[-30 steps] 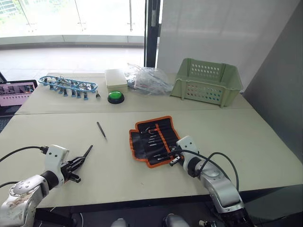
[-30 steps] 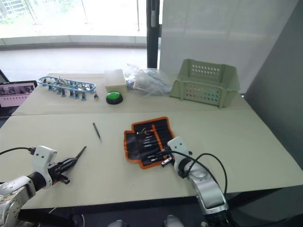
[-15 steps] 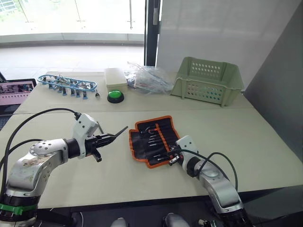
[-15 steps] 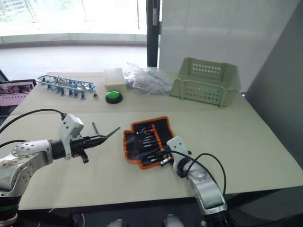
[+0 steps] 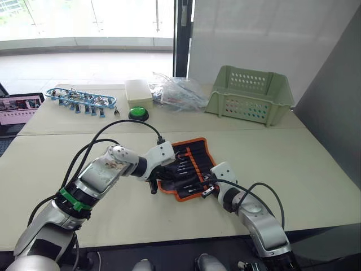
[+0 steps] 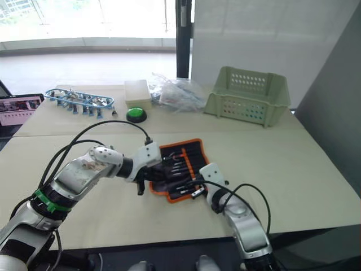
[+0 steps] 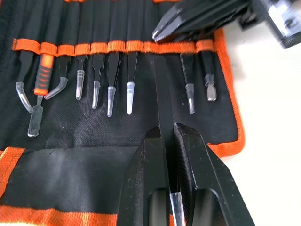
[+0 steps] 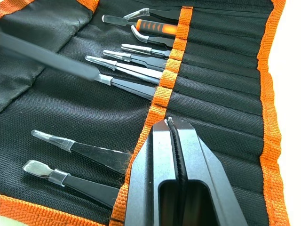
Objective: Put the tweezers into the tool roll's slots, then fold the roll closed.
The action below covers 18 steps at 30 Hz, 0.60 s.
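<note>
The tool roll [image 5: 197,153] lies open on the near table, black with orange edging. My left gripper [image 7: 164,129] is shut on thin black tweezers [image 7: 160,94], whose tip nears the orange strip [image 7: 117,47] at an empty one of the slots. From the head views, the left gripper [image 5: 172,173] hovers over the roll's left half. Several capped tweezers [image 7: 110,89] sit in neighbouring slots. My right gripper [image 8: 168,121] is shut, its tips pressed on the orange strip [image 8: 162,96] near the roll's right edge, where the head view shows it [image 5: 202,184].
A pale green basket [image 5: 248,96] stands at the back right. Behind the roll lie a clear plastic bag [image 5: 180,93], a cream box [image 5: 138,93] and a green button [image 5: 138,114]. A blue tool rack [image 5: 82,100] and a screen [image 5: 20,107] sit far left.
My left arm swung from the table's front left over to the roll, carrying the tweezers towards the slots. The right gripper stayed on the roll.
</note>
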{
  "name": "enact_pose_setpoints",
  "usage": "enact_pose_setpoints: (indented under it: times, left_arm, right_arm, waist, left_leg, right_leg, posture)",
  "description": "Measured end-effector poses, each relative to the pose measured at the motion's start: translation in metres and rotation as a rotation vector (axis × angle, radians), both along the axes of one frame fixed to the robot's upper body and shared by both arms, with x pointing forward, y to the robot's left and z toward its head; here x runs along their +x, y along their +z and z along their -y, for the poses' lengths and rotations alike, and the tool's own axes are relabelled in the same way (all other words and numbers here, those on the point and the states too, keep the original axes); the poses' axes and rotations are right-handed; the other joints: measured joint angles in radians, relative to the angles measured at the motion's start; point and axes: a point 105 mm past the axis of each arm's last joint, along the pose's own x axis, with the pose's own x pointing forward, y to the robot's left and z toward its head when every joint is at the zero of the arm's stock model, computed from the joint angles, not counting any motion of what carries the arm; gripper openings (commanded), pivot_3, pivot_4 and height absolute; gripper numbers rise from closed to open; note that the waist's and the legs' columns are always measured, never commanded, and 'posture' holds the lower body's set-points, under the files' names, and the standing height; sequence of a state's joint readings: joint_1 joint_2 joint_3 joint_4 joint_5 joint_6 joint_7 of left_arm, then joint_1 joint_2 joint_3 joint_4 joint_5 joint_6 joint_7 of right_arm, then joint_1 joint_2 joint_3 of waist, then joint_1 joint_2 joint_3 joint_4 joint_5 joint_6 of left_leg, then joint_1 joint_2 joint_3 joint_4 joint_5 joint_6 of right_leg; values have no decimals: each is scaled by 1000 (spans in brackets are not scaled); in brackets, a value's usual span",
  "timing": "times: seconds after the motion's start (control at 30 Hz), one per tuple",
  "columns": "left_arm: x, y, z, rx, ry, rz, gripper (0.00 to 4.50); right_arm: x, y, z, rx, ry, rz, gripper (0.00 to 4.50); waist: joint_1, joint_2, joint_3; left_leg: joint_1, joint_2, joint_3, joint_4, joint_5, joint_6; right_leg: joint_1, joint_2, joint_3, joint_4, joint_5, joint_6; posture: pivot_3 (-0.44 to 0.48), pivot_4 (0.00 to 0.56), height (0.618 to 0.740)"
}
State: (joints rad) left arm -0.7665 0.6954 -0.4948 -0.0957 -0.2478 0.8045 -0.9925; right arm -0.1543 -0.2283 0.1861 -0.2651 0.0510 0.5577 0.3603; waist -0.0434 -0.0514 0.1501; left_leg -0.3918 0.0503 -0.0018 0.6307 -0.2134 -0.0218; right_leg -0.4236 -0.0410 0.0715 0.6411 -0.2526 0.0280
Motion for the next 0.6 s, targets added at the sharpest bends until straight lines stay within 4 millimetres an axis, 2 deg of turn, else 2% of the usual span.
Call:
enact_pose_setpoints:
  times: [0.2,0.43,0.6]
  left_arm:
    - [5,-7,12,59,-54,14,12]
    - [5,-11,18,74,-89,18,12]
    - [9,-13,23,79,-97,25,12]
  right_arm:
    - [-6,-2,2,3,-17,-7,0]
    - [-23,-4,7,-7,-36,-23,0]
    - [-24,-4,6,-7,-38,-26,0]
  waist:
    - [1,0,0]
    - [3,0,0]
    - [2,0,0]
  left_leg:
    - [-1,0,-1,0,0,0]
    - [-2,-1,-1,1,0,0]
    - [-2,-1,-1,2,0,0]
  right_leg:
    - [0,0,0,0,-1,1]
    - [0,0,0,0,-1,2]
    - [0,0,0,1,-1,2]
  posture:
    - [0,150,725]
    - [0,150,725]
    - [0,150,725]
